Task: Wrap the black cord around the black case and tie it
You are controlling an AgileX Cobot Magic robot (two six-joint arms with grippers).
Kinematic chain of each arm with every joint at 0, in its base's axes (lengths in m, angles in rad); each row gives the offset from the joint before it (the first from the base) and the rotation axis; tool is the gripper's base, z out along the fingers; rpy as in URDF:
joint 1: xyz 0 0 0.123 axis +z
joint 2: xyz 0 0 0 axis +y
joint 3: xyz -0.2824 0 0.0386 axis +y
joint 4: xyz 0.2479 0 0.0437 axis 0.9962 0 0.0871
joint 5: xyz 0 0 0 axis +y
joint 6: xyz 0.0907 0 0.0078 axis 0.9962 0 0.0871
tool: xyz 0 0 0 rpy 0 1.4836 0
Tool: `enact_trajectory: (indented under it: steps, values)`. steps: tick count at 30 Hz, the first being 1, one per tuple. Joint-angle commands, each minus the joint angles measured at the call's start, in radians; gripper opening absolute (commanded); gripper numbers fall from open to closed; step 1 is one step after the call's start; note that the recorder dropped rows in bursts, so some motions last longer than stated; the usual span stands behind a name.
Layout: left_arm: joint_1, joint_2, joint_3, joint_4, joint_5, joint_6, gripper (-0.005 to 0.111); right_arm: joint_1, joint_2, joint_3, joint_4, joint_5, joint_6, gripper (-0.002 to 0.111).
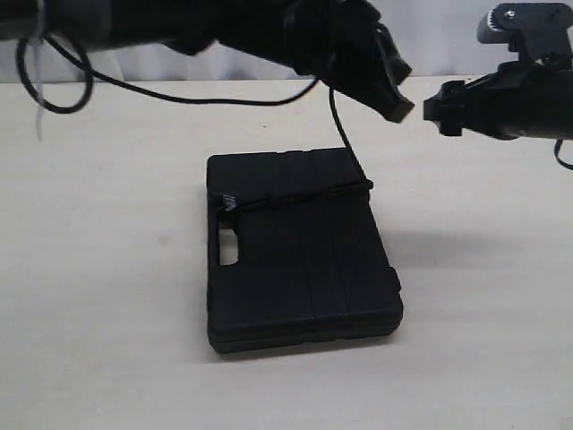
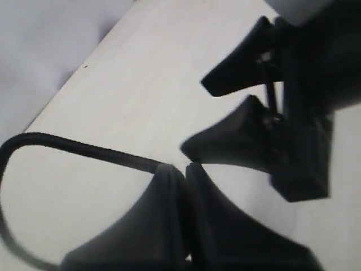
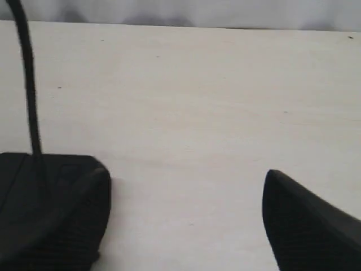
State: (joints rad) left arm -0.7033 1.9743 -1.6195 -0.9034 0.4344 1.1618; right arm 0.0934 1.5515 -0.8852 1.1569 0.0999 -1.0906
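Above black case [image 1: 300, 260] on table [image 1: 98, 287], L end effector [image 1: 398, 106] pinched on black cord [image 1: 343, 134], R end effector [image 1: 435, 108] open alongside.

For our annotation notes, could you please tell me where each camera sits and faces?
Exterior: off the robot, looking down at the black case on the table; left arm and right arm show.
Left wrist: on the left arm, past its shut fingers toward the right gripper.
Right wrist: past its open fingers toward the case's corner.
All share the black cord.

The black cord [image 3: 28, 84] and black case [image 3: 22, 175] run off-frame.
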Motion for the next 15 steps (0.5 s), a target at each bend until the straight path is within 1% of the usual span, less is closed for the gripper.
enact_trajectory:
  steps: [1,3,5,7,8,10,11,12,13,14,15]
  values:
    - [-0.110,0.086,0.001,-0.355,-0.035,0.424,0.000,-0.164,-0.049,-0.043,-0.006,0.048,0.069,0.070]
    - [-0.172,0.142,-0.014,-0.546,-0.086,0.677,0.000,-0.259,-0.080,-0.064,-0.006,0.121,0.079,0.068]
    - [-0.217,0.212,-0.063,-0.682,-0.070,0.845,0.000,-0.321,-0.106,-0.070,-0.017,0.153,0.121,0.068]
    - [-0.259,0.284,-0.131,-0.783,-0.068,0.968,0.001,-0.339,-0.114,-0.069,-0.017,0.173,0.159,0.068]
    - [-0.273,0.310,-0.154,-0.785,-0.068,0.976,0.005,-0.337,-0.114,-0.069,-0.017,0.190,0.159,0.068]
    - [-0.287,0.336,-0.185,-0.785,-0.059,0.974,0.021,-0.335,-0.112,-0.069,-0.017,0.206,0.159,0.068]
    - [-0.291,0.339,-0.185,-0.785,-0.046,0.963,0.036,-0.335,-0.112,-0.069,-0.017,0.210,0.159,0.068]
    - [-0.296,0.339,-0.185,-0.782,-0.050,0.951,0.044,-0.335,-0.112,-0.069,-0.017,0.212,0.159,0.068]
    - [-0.298,0.328,-0.185,-0.769,-0.073,0.933,0.057,-0.335,-0.112,-0.069,-0.017,0.215,0.159,0.068]
    - [-0.298,0.318,-0.185,-0.744,-0.073,0.883,0.062,-0.335,-0.112,-0.069,-0.017,0.217,0.159,0.068]
    - [-0.298,0.291,-0.185,-0.648,-0.050,0.734,0.066,-0.335,-0.112,-0.069,-0.017,0.224,0.159,0.068]
